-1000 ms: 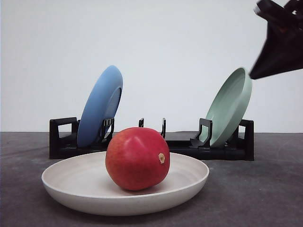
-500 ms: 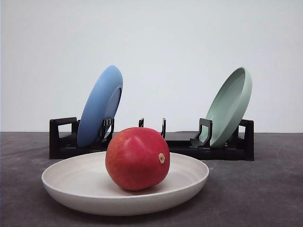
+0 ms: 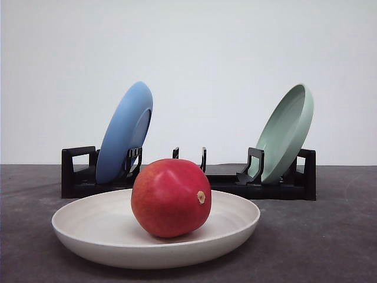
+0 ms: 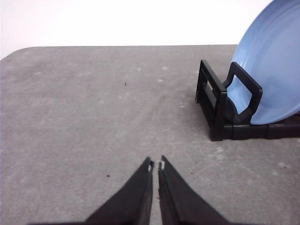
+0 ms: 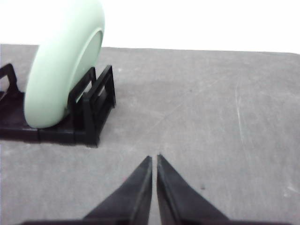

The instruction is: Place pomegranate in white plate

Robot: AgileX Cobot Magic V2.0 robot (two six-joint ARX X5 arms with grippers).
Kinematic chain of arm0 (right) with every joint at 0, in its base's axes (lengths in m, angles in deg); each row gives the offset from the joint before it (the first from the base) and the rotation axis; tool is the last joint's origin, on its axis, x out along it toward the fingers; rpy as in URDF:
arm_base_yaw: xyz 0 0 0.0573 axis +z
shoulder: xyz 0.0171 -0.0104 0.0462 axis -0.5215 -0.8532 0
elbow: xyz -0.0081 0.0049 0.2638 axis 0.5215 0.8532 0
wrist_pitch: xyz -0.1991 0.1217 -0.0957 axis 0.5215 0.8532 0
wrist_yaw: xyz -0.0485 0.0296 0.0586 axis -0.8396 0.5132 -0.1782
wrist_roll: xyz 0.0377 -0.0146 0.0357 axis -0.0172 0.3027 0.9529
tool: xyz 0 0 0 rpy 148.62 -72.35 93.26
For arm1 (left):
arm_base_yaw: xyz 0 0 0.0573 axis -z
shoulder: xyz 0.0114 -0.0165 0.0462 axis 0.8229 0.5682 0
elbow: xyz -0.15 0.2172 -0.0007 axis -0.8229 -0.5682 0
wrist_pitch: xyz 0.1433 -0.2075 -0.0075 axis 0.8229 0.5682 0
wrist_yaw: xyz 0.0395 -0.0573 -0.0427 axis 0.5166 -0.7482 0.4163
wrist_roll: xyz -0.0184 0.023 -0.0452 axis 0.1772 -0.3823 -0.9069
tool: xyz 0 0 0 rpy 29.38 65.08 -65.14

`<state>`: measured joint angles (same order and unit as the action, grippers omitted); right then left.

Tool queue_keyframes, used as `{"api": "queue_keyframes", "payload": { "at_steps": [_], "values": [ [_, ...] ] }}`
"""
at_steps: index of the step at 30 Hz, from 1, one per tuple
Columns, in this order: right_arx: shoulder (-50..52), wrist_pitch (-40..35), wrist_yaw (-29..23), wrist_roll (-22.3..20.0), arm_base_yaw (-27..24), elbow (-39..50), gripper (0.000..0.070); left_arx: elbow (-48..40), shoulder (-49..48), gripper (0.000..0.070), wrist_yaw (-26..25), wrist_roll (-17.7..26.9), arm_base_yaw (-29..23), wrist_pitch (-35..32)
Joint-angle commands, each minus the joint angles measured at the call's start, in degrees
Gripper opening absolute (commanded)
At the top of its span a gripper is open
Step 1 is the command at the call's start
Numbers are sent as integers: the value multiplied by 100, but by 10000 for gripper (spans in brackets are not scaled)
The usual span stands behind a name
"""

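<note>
Red pomegranate resting in white plate on grey table, left gripper and right gripper jaws closed, empty.

A: The front view is bright and even, the white wall nearly blown out. A soft sheen sits on top of the pomegranate, with a faint shadow under it on the white plate.

B: Both wrist views are softer. The green plate looks blurred and overexposed at its top edge, while the blue plate stays fairly sharp. The gray table shows only diffuse shadows.
</note>
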<state>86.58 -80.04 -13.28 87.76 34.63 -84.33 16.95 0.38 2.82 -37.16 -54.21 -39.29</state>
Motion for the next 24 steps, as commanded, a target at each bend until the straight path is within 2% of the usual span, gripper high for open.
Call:
{"api": "queue_keyframes", "payload": {
  "at_steps": [1,24],
  "values": [
    [103,-54,-15,89,-10,22,11,-63,-7,0,-20,85,-9,7],
    [116,-263,8,146,-10,20,11,-63,-7,0,-20,85,-9,7]
  ]
}}
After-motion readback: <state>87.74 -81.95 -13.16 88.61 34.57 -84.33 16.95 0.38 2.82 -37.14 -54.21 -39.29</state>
